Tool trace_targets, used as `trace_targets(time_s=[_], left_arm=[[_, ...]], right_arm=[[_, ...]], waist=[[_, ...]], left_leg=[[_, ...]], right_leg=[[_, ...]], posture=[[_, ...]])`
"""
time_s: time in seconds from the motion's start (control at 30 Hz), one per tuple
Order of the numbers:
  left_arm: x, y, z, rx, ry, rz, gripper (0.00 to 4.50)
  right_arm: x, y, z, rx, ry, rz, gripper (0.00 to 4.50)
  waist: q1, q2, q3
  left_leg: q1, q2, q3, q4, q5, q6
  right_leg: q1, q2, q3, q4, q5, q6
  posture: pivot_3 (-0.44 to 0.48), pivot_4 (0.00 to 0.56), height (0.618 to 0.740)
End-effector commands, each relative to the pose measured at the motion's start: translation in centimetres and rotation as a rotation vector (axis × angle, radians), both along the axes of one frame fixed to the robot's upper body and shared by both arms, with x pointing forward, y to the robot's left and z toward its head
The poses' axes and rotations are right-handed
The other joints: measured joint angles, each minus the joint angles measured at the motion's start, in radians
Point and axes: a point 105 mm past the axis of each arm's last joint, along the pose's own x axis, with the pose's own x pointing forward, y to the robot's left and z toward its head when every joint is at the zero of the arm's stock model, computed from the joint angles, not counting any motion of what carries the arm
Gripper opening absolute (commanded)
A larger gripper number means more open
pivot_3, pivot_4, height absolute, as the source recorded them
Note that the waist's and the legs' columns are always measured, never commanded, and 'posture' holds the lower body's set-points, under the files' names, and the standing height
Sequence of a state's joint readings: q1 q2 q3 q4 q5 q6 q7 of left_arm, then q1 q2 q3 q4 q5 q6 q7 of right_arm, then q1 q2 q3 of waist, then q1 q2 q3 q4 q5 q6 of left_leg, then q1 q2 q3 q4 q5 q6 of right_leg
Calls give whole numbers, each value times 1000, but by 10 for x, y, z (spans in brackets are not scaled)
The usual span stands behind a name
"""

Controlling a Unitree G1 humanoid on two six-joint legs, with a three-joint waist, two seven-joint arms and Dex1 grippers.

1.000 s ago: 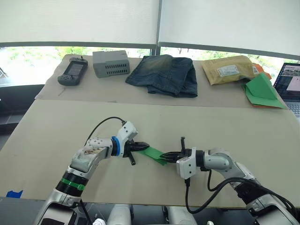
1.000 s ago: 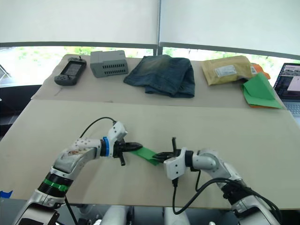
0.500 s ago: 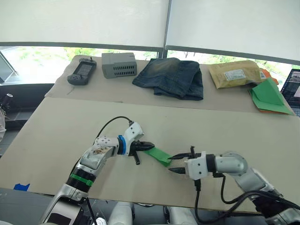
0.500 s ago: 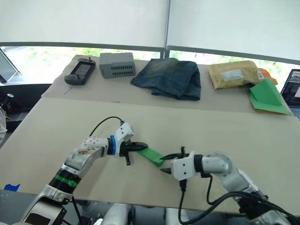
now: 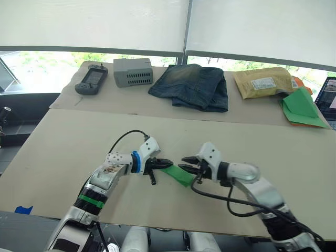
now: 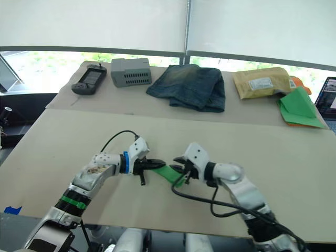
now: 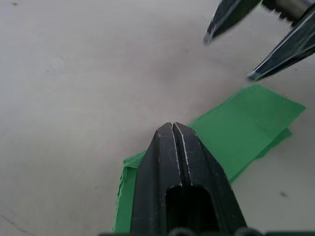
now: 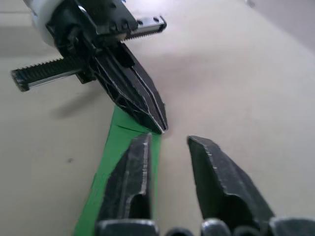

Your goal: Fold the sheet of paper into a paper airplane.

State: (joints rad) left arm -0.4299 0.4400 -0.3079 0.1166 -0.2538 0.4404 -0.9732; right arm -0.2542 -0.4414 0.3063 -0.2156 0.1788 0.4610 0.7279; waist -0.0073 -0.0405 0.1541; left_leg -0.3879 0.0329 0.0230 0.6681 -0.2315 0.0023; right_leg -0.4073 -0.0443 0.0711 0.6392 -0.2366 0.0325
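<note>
The sheet of paper [image 5: 179, 176] is a bright green folded strip lying flat on the tan table [image 5: 68, 152], near its front edge. My left gripper [image 5: 168, 163] is shut, and its tips press down on the strip's left part [image 7: 236, 132], with paper showing on both sides of the fingers. My right gripper [image 5: 185, 163] is open and hovers just above the strip, a short gap from the left fingertips [image 8: 158, 120]. Nothing is between its fingers. In the right wrist view the strip [image 8: 113, 162] runs under its left finger.
Along the back table stand a handheld console [image 5: 88, 81], a grey box [image 5: 133, 72], folded jeans [image 5: 191, 86], a padded envelope [image 5: 262, 82] and a green paper stack with orange edges [image 5: 300, 107]. A laptop [image 5: 329, 100] sits at the right edge.
My right gripper let go of the strip's right end, opened, and swung up and left to beside the left fingertips. The left gripper and the strip stayed put. The camera shifted.
</note>
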Motion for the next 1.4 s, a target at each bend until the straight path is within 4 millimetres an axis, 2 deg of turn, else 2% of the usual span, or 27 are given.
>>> trace_targets(time_s=[0.03, 0.2, 0.3, 0.47, 0.6, 0.73, 0.8, 0.93, 1.07, 1.13, 1.27, 1.4], left_arm=[[-3, 13, -20, 87, 43, 31, 0], [-5, 18, -21, 95, 43, 40, 0], [-5, 19, -22, 99, 44, 42, 0], [-5, 20, -23, 102, 47, 43, 0], [-3, 18, -24, 104, 46, 33, 0], [-1, 17, -24, 111, 42, 20, 0], [0, 18, -24, 112, 41, 17, 0], [-1, 18, -24, 113, 43, 13, 0], [-2, 18, -23, 115, 43, 10, 0], [-2, 18, -23, 114, 43, 11, 0], [0, 18, -22, 108, 41, 26, 0], [3, 21, -16, 91, 19, 48, 0]], right_arm=[[4, 7, 2, -18, -31, 0, 41], [1, 4, -17, -68, 21, -13, 41], [-3, -11, -26, -87, 51, -50, 41], [-12, -27, -28, -92, 67, -61, 41], [-28, -49, -39, -191, 74, -33, 41], [-33, -69, -35, -206, 75, -64, 41], [-30, -72, -23, -176, 41, -71, 41], [-21, -61, 8, -99, -75, -45, 41], [-14, -37, 37, -9, -147, 3, 41], [-15, -27, 29, -29, -117, 22, 41], [-20, -13, -10, -98, -23, 34, 41], [-24, -7, -26, -114, 34, 55, 41]], waist=[[-1, 0, 0], [-8, 0, 0], [-9, 0, 0], [-8, 0, -2], [-8, -1, -3], [-6, -1, -5], [-5, -1, -5], [-7, -1, -5], [-10, 0, -4], [-9, 0, -4], [-6, -1, -5], [-7, 0, -5]], left_leg=[[-1, 0, 0, 0, 0, 0], [0, 0, 0, 0, 0, 0], [1, 1, 0, -1, 0, 0], [1, 1, 0, -1, 0, 0], [1, 1, 0, -1, 0, 0], [2, 1, 0, -3, 0, 0], [2, 1, -1, -3, 0, 0], [0, 1, 0, -3, 0, 0], [0, 1, 0, -3, 0, 0], [0, 1, -1, -3, 0, 0], [-1, 1, -1, -5, 0, 0], [0, 1, -1, -6, 0, 0]], right_leg=[[0, 0, 0, 0, 0, 0], [-1, 0, 0, 0, 0, 0], [0, 1, 0, 0, 0, 0], [0, 1, 0, 0, -1, 0], [0, 1, 0, -1, -1, 0], [3, 1, -1, -5, -2, -3], [3, 1, -1, -7, -2, -3], [3, 0, -1, -8, -2, -2], [2, 1, -1, -8, -1, -2], [2, 1, -1, -8, 0, 1], [1, 1, -2, -10, 0, 1], [1, 0, -1, -9, 0, 1]], posture=[[0, 150, 734], [0, 150, 734], [0, 150, 734], [0, 150, 734], [0, 150, 734], [0, 150, 734], [0, 150, 734], [0, 150, 734], [0, 150, 734], [0, 150, 734], [0, 150, 734], [0, 150, 734]])
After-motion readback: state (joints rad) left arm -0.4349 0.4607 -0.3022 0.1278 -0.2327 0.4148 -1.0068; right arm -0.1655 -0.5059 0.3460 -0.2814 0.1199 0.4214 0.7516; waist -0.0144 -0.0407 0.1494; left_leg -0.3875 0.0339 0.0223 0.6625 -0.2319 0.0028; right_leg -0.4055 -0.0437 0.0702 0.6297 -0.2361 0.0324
